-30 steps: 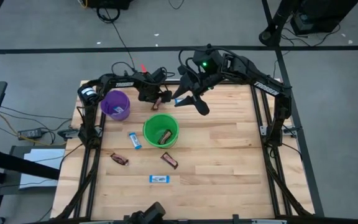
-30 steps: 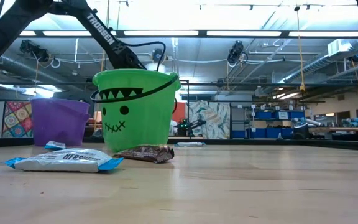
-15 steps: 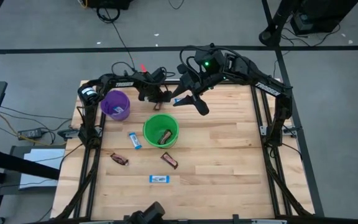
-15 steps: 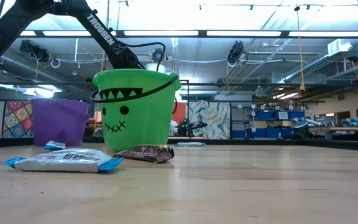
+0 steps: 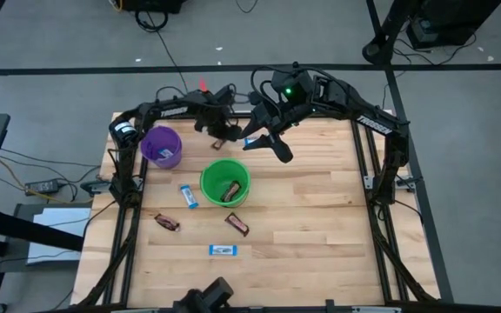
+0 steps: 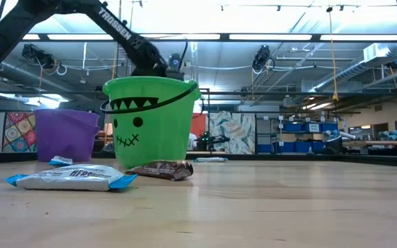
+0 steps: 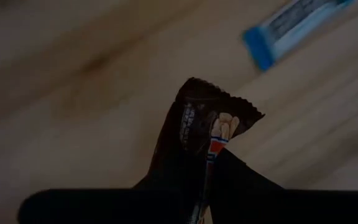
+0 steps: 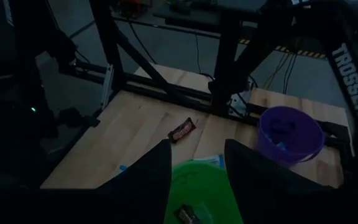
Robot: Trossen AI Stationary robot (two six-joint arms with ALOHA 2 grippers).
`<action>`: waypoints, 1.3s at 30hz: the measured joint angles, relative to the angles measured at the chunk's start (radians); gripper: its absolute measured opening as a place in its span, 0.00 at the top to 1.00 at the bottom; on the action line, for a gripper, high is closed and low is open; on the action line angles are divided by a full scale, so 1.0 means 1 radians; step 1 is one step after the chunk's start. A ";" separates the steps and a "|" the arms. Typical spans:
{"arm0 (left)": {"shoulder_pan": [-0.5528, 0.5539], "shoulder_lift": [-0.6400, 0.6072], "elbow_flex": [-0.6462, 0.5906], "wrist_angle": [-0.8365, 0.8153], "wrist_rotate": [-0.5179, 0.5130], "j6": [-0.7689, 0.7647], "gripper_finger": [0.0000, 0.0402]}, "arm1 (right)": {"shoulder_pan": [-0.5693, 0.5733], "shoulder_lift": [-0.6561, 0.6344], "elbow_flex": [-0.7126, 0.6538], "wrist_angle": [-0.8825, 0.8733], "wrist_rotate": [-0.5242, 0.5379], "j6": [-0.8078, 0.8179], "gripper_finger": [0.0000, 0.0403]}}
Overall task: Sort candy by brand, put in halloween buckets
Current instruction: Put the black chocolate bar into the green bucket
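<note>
My left gripper [image 5: 221, 132] hangs over the table's far edge, behind the green bucket, shut on a dark brown candy [image 7: 207, 140]. My right gripper [image 5: 274, 143] is held high to the right of it, open, nothing between its fingers [image 8: 160, 177]. The green bucket [image 5: 224, 183] holds a brown candy [image 5: 230, 190]. The purple bucket [image 5: 161, 146] holds blue ones. A blue candy [image 7: 294, 25] lies flat on the wood under the arms. Two more brown candies [image 5: 167, 223] [image 5: 237, 224] and two blue ones [image 5: 188, 196] [image 5: 223, 250] lie nearer the front. My left gripper pinches the brown candy by one end of its wrapper [image 7: 194, 186] between its two fingers. The fingers come from above, pointing steeply down. The candy hangs below them, its free crimped end [image 7: 219, 99] lowest, clear of the wood.
Black frame rails run along the table's left [image 5: 124, 226] and right [image 5: 372, 209] edges. The right half of the tabletop [image 5: 320, 226] is bare wood. In the low view the green bucket [image 6: 150, 120] and purple bucket [image 6: 64, 134] stand behind a blue candy [image 6: 71, 178] and a brown one [image 6: 160, 170].
My left gripper has risen from the table and rolled a little at the wrist, drawing slightly toward the far edge. The brown candy has come up with it, lifted clear of the wood. My right arm has kept still.
</note>
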State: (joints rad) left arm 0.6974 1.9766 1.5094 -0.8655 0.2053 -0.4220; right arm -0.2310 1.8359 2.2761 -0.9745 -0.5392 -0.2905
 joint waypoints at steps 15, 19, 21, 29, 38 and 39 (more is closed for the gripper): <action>-0.022 0.000 0.588 -0.448 0.056 0.192 0.92 | -0.007 -0.005 0.000 -0.103 0.167 -0.025 0.60; -0.061 -0.001 0.803 -0.582 0.057 0.209 0.92 | -0.037 -0.030 0.000 -0.129 0.327 -0.027 0.60; -0.095 -0.029 0.844 -0.579 0.078 0.203 0.92 | -0.057 -0.049 0.000 -0.128 0.395 -0.025 0.60; -0.227 -0.244 0.706 -0.453 0.092 0.072 0.91 | -0.161 -0.120 0.000 -0.098 0.494 0.000 0.60; -0.370 -0.312 0.705 -0.298 0.295 0.010 0.91 | -0.218 -0.134 0.000 -0.096 0.446 0.003 0.60; -0.386 -0.312 0.705 -0.274 0.400 0.019 0.91 | -0.218 -0.132 0.000 -0.093 0.438 0.002 0.60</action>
State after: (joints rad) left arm 0.3114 1.6642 2.2147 -1.1398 0.6058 -0.4033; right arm -0.4492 1.7041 2.2757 -1.0674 -0.1013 -0.2880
